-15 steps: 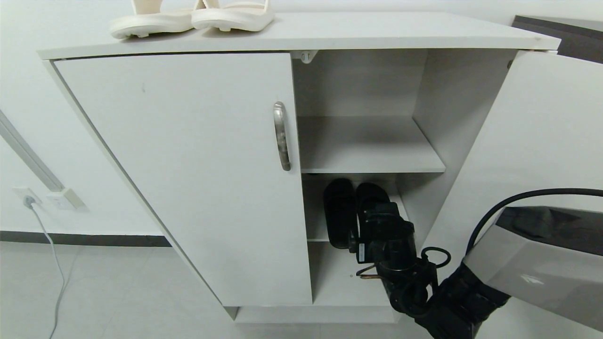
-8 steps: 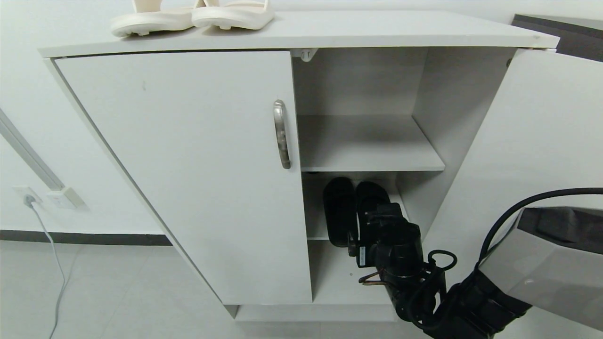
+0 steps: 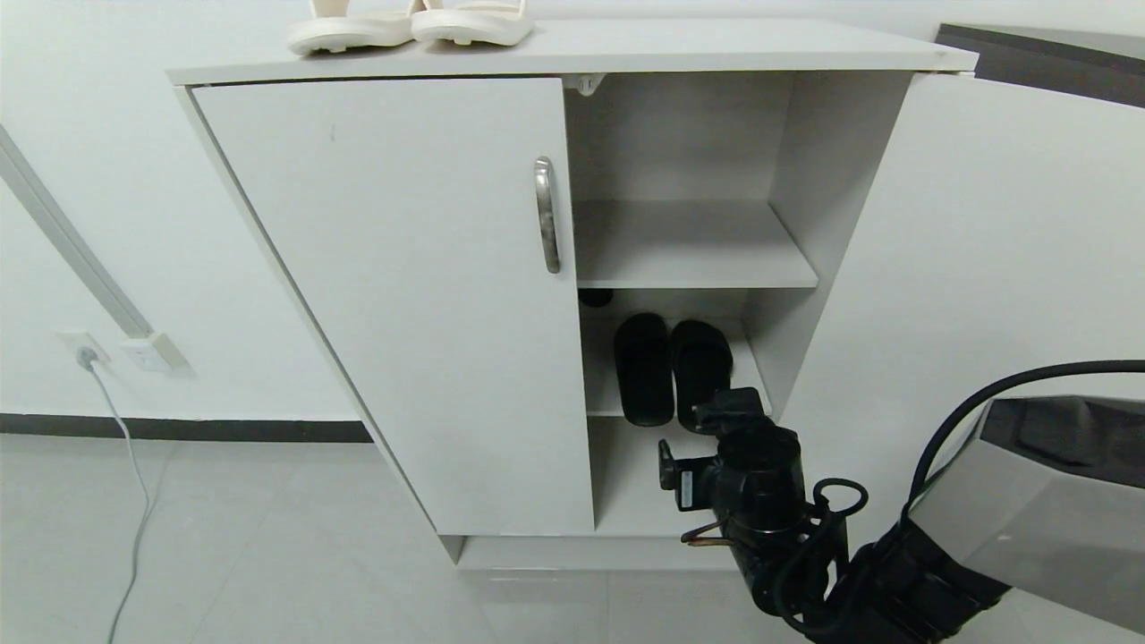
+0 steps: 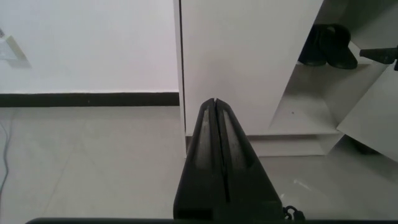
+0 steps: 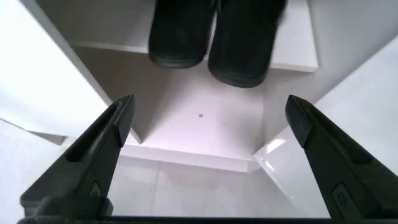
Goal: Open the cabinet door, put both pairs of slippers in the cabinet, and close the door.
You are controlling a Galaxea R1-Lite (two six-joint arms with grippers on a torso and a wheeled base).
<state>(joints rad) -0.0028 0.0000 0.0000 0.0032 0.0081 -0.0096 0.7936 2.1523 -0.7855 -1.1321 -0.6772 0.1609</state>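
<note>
At the top edge of the head view, left of centre, the cream slippers are seen lying side by side on the cabinet top, close to its front edge and not yet stowed; lower down, at the centre of the frame, the black slippers are set as a pair on the middle shelf, their near ends slightly over its front edge; the right door stands swung wide at the right of the frame, while the left door is closed. The right gripper is held low in front of the opening, just below and short of the black pair, its fingers spread wide with nothing between them; the left gripper is pressed flat together, carrying nothing, and held almost level, facing toward the cabinet. The cream pair is judged to be moulded foam: light, soft enough to give under pressure, not fragile, and matt rather than slippery; a squeeze that is too hard could fold a sole, and a loose one could let a slipper swing. Hold is best taken where the two inner edges meet, so that both soles are pinched together, or across the broad straps; the upper shelf is judged a fitting place for them.
</note>
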